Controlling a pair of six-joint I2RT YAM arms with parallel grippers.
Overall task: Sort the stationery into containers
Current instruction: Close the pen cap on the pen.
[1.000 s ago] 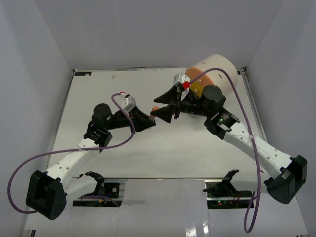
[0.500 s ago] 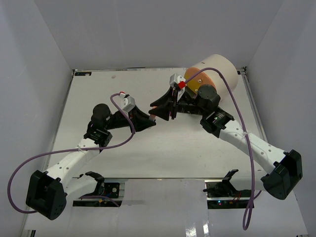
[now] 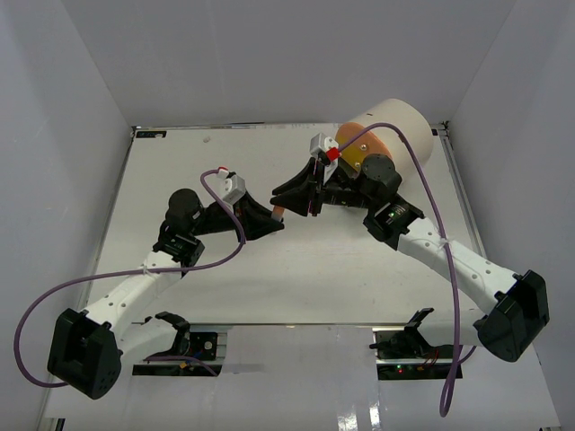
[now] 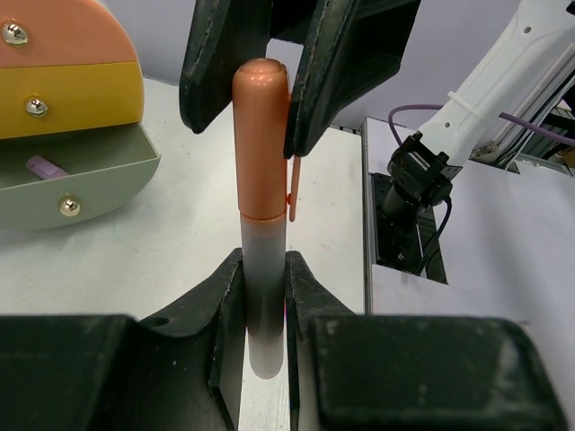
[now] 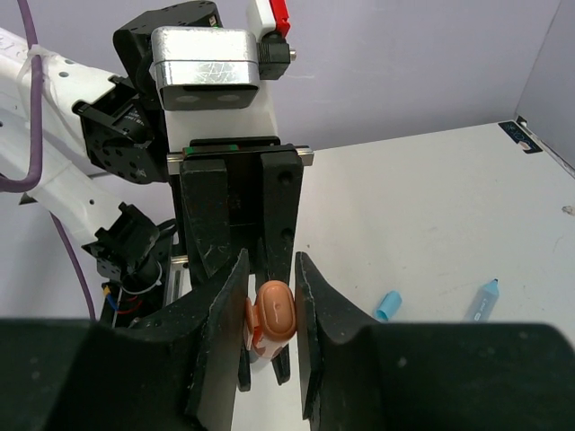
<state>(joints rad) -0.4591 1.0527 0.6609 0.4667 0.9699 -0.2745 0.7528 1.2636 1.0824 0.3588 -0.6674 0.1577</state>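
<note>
My left gripper (image 4: 263,269) is shut on the pale grey barrel of a pen (image 4: 265,238), holding it above the table. The pen's orange cap (image 4: 261,135) points away from it. My right gripper (image 5: 272,278) faces the left one and is closed round that cap (image 5: 277,310), with its fingers against the cap's sides. From above, the two grippers meet at the pen (image 3: 278,212) in mid-table. The cream cylinder (image 3: 400,121) lies at the back right. Its orange drawer (image 4: 54,36) and yellow drawer (image 4: 72,99) are closed. The grey-olive drawer (image 4: 81,184) is pulled open, with a purple piece (image 4: 42,167) inside.
A blue cap (image 5: 388,305) and a blue marker (image 5: 482,299) lie loose on the white table (image 5: 431,206). White walls enclose the table on three sides. Purple cables loop from both arms.
My right gripper has moved left onto the pen's cap and its jaws have closed in round it. My left gripper has stayed still, gripping the barrel.
</note>
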